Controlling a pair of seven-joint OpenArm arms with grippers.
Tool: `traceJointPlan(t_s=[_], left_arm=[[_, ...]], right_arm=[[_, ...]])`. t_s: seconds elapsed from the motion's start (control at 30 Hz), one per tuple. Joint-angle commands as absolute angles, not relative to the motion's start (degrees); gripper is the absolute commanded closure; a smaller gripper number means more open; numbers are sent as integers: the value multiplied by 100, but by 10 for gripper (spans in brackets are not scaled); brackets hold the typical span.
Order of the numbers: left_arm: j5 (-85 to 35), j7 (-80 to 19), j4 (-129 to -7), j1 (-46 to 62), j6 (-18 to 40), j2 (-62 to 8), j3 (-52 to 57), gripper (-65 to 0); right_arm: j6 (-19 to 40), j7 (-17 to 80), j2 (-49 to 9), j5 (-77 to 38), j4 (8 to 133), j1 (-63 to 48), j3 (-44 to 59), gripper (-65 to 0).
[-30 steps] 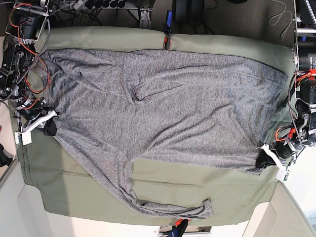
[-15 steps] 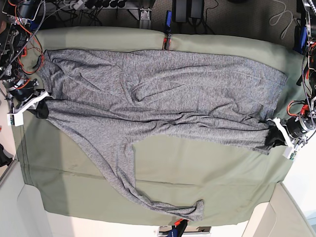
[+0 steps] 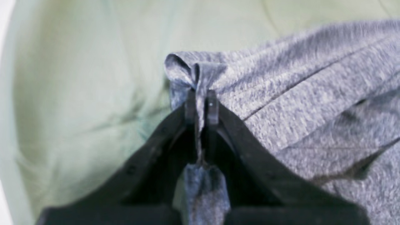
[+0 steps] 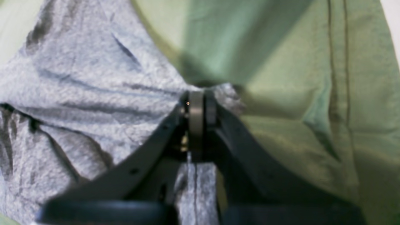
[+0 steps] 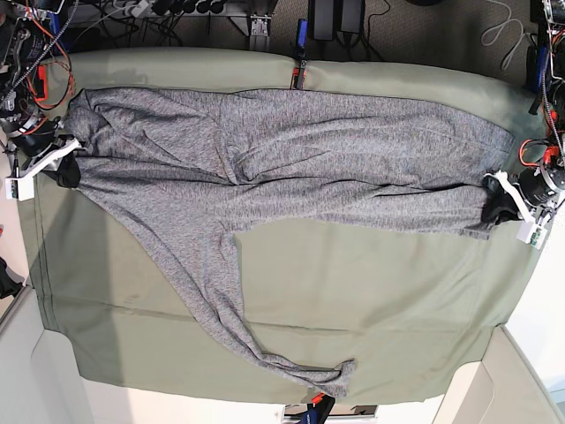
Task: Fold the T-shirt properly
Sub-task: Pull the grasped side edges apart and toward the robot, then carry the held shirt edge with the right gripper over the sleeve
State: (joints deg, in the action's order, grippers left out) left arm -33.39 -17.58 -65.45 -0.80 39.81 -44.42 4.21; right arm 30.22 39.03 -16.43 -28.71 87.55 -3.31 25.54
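- No brand, label or readable writing shows on the T-shirt (image 5: 291, 159) or on the olive-green cloth (image 5: 371, 300) covering the surface.
- The left hand (image 5: 501, 205) sits at the right edge of the base view, reaching inward; its jaws are pinched tight on a bunched corner of the grey knit, which pokes out above the fingertips in the left wrist view (image 3: 200, 103).
- The right hand (image 5: 64, 172) sits at the left edge of the base view, also reaching inward, and is clamped on a fold of the same fabric; in its wrist view (image 4: 198, 106) a strip of cloth runs down between the black fingers.
- The T-shirt lies on the far half of the surface with its long axis running side to side, stretched between the two hands, its near edge drawn up into folds.
- One long sleeve (image 5: 234, 309) trails diagonally toward the near edge, the cuff crumpled near the cloth's front border.
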Motion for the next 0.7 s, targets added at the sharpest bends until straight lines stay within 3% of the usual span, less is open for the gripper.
traceJointPlan(t_s=[0.0,0.03,0.13,0.2,0.33,0.53,0.67], left_arm=[[-3411,-1653,-6626,-187,4000,-4515,482,0],[-3411,-1653,-6626,-187,4000,-4453,482,-30],[-3413,-1605,-6626,-191,4000,-4278,482,-126],[-3411,-1667,-6626,-191,4000,-4217,482,-181],[-3573,-2281,-6665,-226,4000,-4209,486,-295],[-4440,-3162,-7078,-222,4000,-4359,497,-301],[-4807,-3592,-7496,-222,4000,-4488,497,-301]], right_arm=[[3002,3774,-1728,-2963,8864,-252,2596,0],[2993,3774,-1728,-2965,8864,-250,2596,-33],[2954,3750,-1730,-2963,8864,-242,2596,-256],[2954,3664,-1728,-2969,8864,-226,2596,-317],[2888,3474,-1728,-3208,8864,-23,2598,-317],[2888,3476,-1409,-3291,8864,974,2567,-317],[2788,3448,-1009,-2602,8670,1662,2257,-317]])
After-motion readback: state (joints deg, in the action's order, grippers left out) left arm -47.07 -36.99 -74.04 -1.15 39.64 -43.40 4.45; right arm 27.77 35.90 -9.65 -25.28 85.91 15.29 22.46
